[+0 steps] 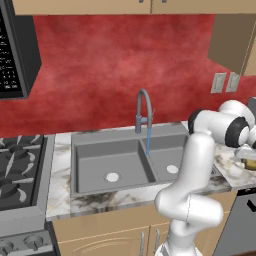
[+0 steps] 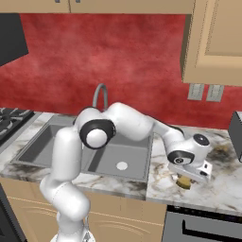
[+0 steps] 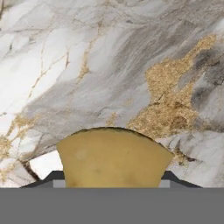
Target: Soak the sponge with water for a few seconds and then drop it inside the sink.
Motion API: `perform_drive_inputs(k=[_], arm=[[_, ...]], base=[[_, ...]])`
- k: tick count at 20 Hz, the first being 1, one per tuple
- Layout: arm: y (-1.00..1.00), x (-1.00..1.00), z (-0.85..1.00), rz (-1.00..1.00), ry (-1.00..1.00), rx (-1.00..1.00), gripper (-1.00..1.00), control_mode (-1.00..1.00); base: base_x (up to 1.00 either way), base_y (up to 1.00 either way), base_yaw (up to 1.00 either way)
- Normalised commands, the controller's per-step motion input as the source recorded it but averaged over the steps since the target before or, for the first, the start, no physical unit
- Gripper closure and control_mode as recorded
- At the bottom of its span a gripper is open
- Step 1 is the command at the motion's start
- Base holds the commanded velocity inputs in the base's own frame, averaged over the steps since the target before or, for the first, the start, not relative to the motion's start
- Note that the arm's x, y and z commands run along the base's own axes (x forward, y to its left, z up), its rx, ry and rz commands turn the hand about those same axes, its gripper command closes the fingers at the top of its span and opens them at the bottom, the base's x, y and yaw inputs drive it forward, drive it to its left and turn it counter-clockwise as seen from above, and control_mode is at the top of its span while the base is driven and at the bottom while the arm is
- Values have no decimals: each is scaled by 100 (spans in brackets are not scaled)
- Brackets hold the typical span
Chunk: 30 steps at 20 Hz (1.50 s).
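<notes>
Claw [image 2: 185,181] is low over the marble worktop [image 2: 222,189], clamped on the sponge [image 2: 184,182]; in the hand view the yellow-tan block [image 3: 113,158] sits between the two dark finger tips [image 3: 52,177], which press against its flanks on either side. In the right base view the sponge shows just under the claw, its underside on or just above the worktop; contact with the stone cannot be judged. Directly past the claw, along its line of sight, the worktop carries grey veining and a gold-brown patch [image 3: 175,100] beyond the sponge. In the left base view the claw [image 1: 248,161] is at the right edge of the picture with a sliver of the sponge [image 1: 249,164] under it. To one side of the claw, well apart across the worktop toward the stove, lies the grey double-basin sink [image 2: 123,153]; its nearer basin has a pale round drain [image 2: 122,166], and a second drain [image 1: 112,177] sits in the farther basin. Behind the sink, farther from the claw, the arched grey faucet [image 1: 143,107] stands at the back rim near the centre divider, and the water [image 1: 148,140] runs from its spout as a thin straight light-blue stream down into the sink by the divider. Beyond that, farthest from the claw, is the stove [image 1: 20,165] with dark burners. On the red wall behind the claw's side of the worktop are two outlet plates [image 2: 204,92].
</notes>
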Motion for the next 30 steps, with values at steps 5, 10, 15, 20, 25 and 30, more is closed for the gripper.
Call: perform_drive_inputs(k=[5,10,15,20,25,30], arm=[[53,-39,32,12,-16,-5,100,-100],[49,-18,46,10,-16,-4,100,-100],[46,-2,57,11,-11,-5,100,-100],[49,0,57,7,-4,-6,100,-100],[43,-4,40,5,-4,-2,100,-100],[27,-11,16,11,0,0,100,-100]], base=[[0,0,0],[0,0,0],[0,0,0],[0,0,0],[0,0,0],[0,0,0]])
